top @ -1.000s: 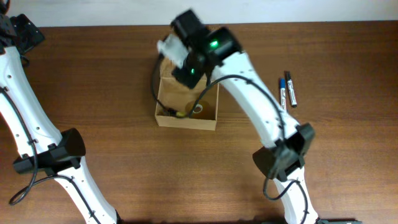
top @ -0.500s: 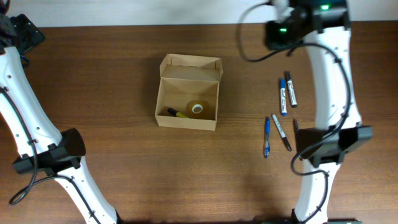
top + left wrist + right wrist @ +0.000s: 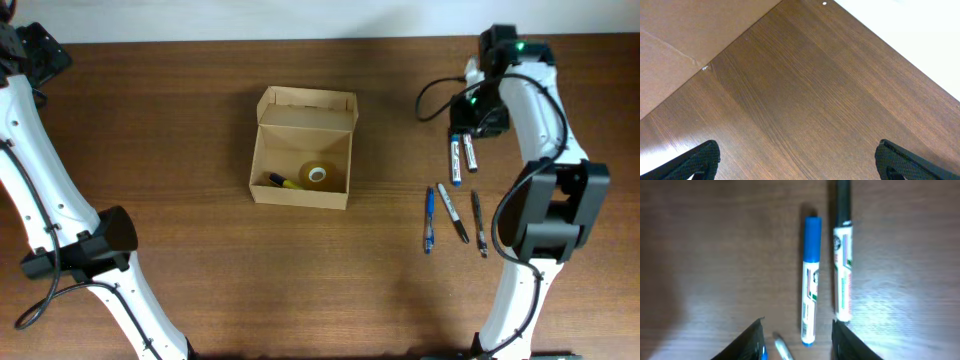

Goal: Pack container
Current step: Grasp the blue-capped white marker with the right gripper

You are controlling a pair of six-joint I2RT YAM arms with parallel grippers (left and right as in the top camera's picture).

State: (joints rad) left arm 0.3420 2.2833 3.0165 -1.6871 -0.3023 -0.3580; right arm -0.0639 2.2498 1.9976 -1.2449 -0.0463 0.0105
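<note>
Container [image 3: 302, 150] sits open mid-tabletop [image 3: 180, 100], flap raised, well apart from my right tool [image 3: 797, 340] and toward the left arm's side. That tool hangs with jaws spread, gripping nothing, over the blue marker [image 3: 810, 280], with a black marker [image 3: 842, 265] just beside it. My left tool [image 3: 797, 160] is spread wide over bare wood.

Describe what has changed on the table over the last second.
The right tool left the tan cardboard box and swung right, now open above the blue-capped white marker and black-capped white marker. Box and left arm stayed put.
</note>
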